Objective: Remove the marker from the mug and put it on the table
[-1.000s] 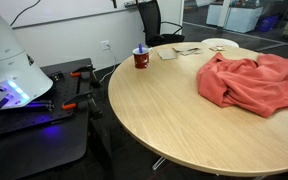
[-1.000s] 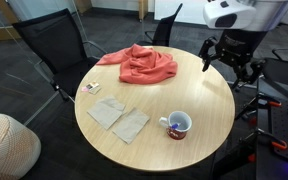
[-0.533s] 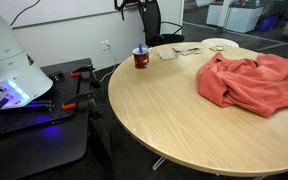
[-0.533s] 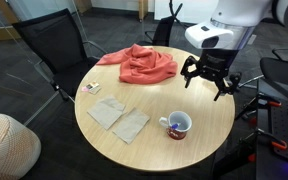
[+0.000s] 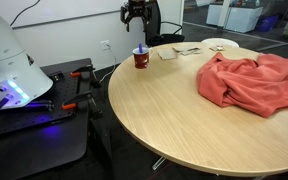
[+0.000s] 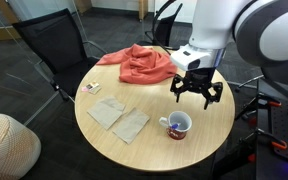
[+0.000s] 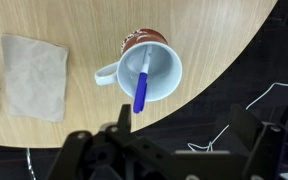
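Blue and whitish, the marker (image 7: 142, 85) leans inside the mug (image 7: 149, 68) at the centre of the wrist view; the mug stands near the edge of the wooden table (image 7: 84, 20); the gripper (image 6: 196, 97) hangs in the air near the mug, right of centre in an exterior view, fingers spread apart and holding nothing; a red cloth (image 6: 144, 65) lies at upper centre.

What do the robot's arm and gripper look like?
The arm is white, built of thick rounded segments. The gripper is black, with angular, jointed black fingers. A small dark marking can be made out on the wrist.
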### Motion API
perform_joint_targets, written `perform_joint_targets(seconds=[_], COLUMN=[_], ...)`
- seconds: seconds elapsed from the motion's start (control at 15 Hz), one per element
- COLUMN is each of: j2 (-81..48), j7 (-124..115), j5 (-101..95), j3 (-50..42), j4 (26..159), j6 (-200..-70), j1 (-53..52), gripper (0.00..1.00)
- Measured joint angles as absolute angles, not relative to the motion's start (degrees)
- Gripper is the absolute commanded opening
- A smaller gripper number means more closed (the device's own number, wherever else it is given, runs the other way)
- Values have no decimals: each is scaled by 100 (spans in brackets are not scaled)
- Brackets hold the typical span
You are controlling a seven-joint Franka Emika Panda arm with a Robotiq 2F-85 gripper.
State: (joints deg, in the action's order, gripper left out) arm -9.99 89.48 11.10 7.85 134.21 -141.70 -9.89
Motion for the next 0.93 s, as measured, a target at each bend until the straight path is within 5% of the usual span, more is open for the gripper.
perform_joint_targets(seconds=[0.93], j2=[-1412], j7=[9006], j5=[1114], j3=[1032], j4=[13257], j6=[-14335], j1=[-698], gripper=[100])
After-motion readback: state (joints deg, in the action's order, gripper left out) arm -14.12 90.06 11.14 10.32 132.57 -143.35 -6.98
